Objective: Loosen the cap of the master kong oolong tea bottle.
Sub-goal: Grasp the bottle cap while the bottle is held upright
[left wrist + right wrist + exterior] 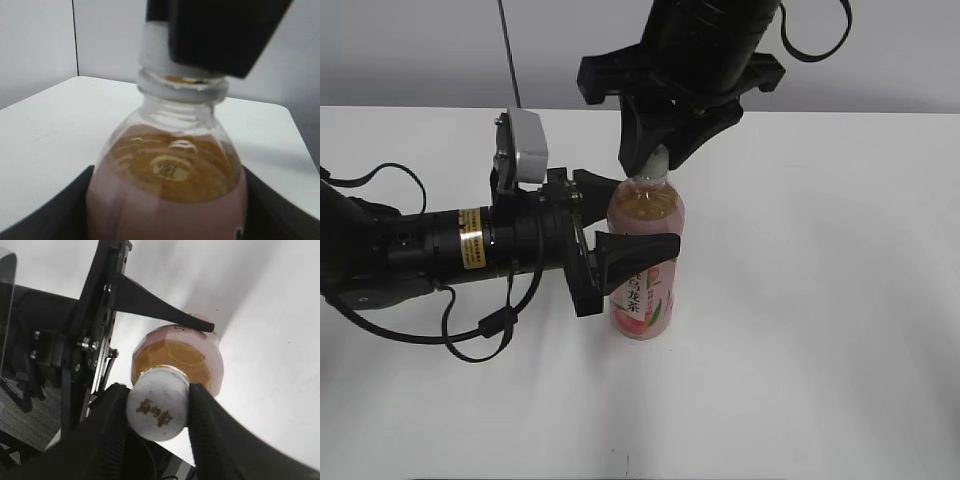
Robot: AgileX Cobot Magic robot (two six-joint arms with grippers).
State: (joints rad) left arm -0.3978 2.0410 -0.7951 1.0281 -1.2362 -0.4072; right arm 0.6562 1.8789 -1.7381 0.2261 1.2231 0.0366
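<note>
- Exterior view: plain white table [800, 380] with a flat grey wall [420, 50] behind it, and a thin dark cable [508, 50] hanging down at the back.
- Left wrist view shows the same white tabletop running to a rounded far corner, with grey wall panels beyond it.
- Writing: the master kong oolong tea bottle [645, 255] has a pink peach label with dark Chinese characters near the bottom; too small for me to read properly from here. The left arm [410, 255] carries a small yellow sticker [471, 250], text unreadable.
- In the right wrist view the cap [157, 410] has gold-brown characters printed on top, blurry, can't make them out.
- The bottle stands upright around the middle of the table, clear plastic with amber tea inside, liquid reaching the shoulder.
- The cap is white, round, way smaller than the bottle, and it sits on the neck.
- Left gripper [620, 215] comes in from the side and is clamped on the bottle's body, one black finger on each side, touching the label.
- Right gripper [159, 412] comes down from above, its two black fingers pinched on either side of the cap.
</note>
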